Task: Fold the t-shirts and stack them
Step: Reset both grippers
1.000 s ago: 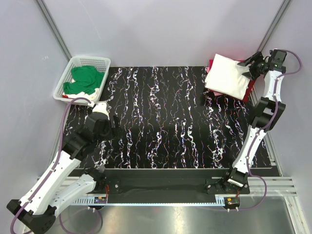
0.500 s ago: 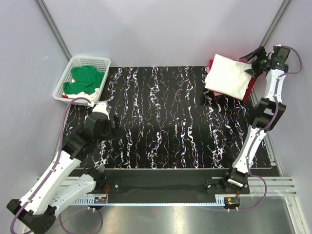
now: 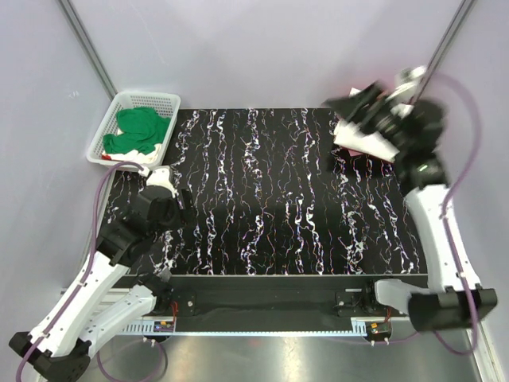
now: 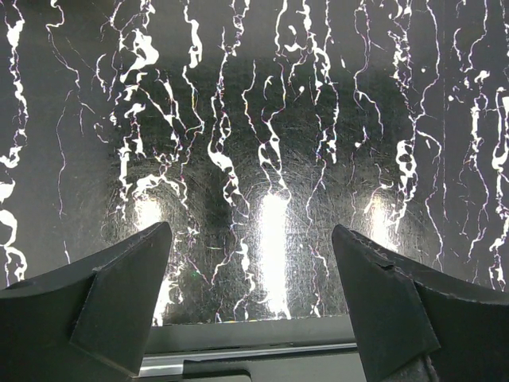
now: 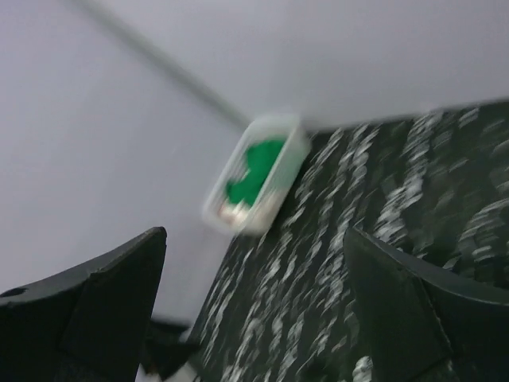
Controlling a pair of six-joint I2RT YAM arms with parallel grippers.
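Note:
A folded white t-shirt (image 3: 367,137) lies on a red one at the table's back right corner, partly hidden by my right arm. A green t-shirt (image 3: 137,130) lies crumpled in the white basket (image 3: 159,101) at the back left, and shows blurred in the right wrist view (image 5: 256,173). My right gripper (image 3: 355,103) is open and empty, raised over the white shirt's near-left side, blurred with motion. My left gripper (image 3: 180,208) is open and empty, held well above the bare mat at the left; its wrist view shows only mat between the fingers (image 4: 119,294).
The black mat with white streaks (image 3: 278,191) covers the table. Grey walls and metal frame posts (image 3: 87,56) close in the back and sides. The basket (image 5: 262,179) stands against the left wall.
My right arm has swung from the far right corner leftward and up over the white shirt, its gripper now facing the basket. My left arm has shifted slightly.

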